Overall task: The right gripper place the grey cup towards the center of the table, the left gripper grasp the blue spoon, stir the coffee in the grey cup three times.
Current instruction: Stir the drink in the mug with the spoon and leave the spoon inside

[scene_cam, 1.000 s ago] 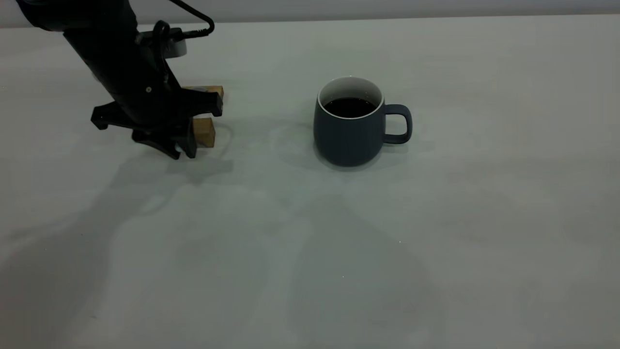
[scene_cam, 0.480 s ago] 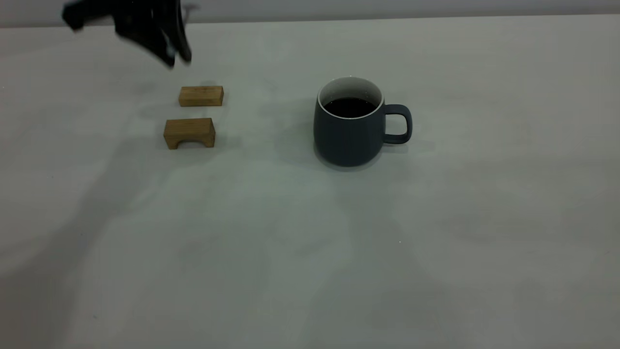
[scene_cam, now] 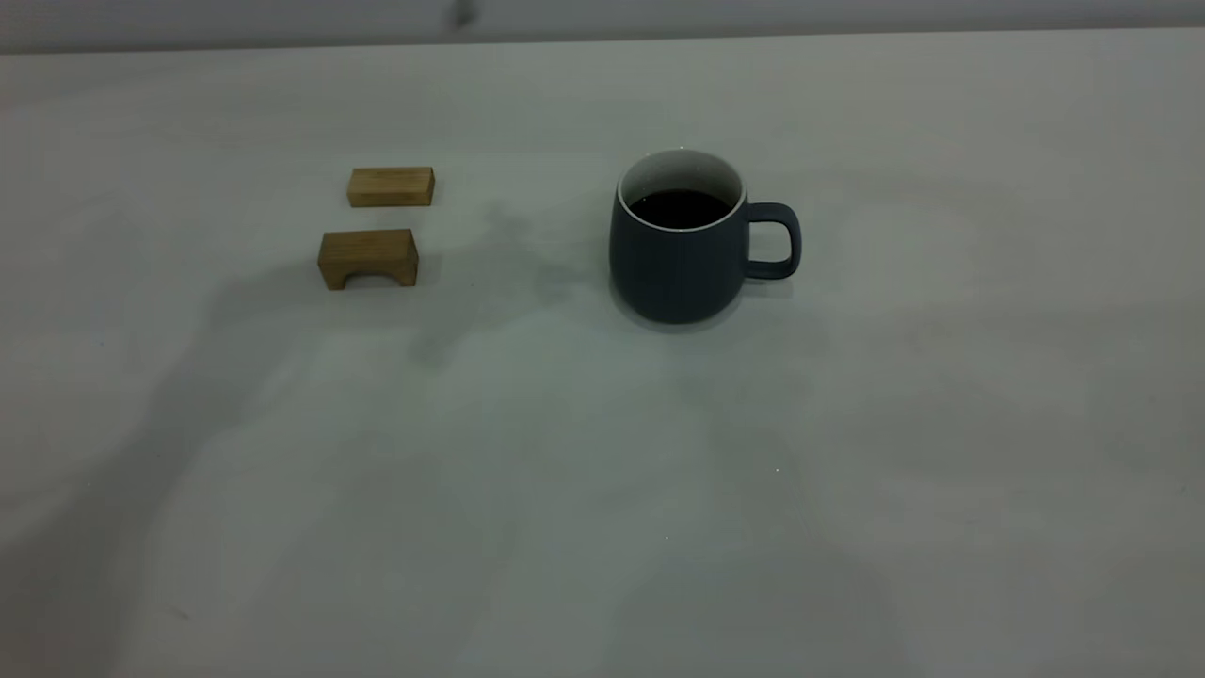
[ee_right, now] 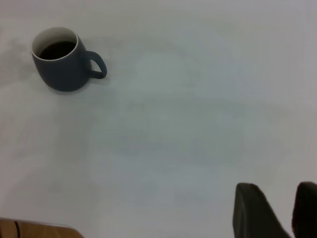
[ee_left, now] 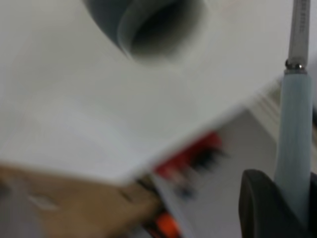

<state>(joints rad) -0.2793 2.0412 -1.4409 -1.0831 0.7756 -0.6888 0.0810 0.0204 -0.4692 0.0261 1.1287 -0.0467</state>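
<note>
Left gripper point(ee_left: 292, 208) jaws clamped on pale-blue-handled metal spoon point(ee_left: 295, 134), above tabletop point(scene_cam: 602, 471). Slate-grey mug point(scene_cam: 680, 247) of dark coffee point(scene_cam: 680, 208) upright. Right gripper point(ee_right: 277, 210) jaws partly open, empty.

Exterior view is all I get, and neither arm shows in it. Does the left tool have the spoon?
Observer: Yes. The left wrist view shows the left tool shut on the spoon, at its blue handle.
Operator: Is the spoon in the cup?
Observer: No. The cup is ahead of that tool, apart from the spoon.
Operator: And the right tool?
Observer: The right tool is partly open and empty, well away from the cup.
</note>
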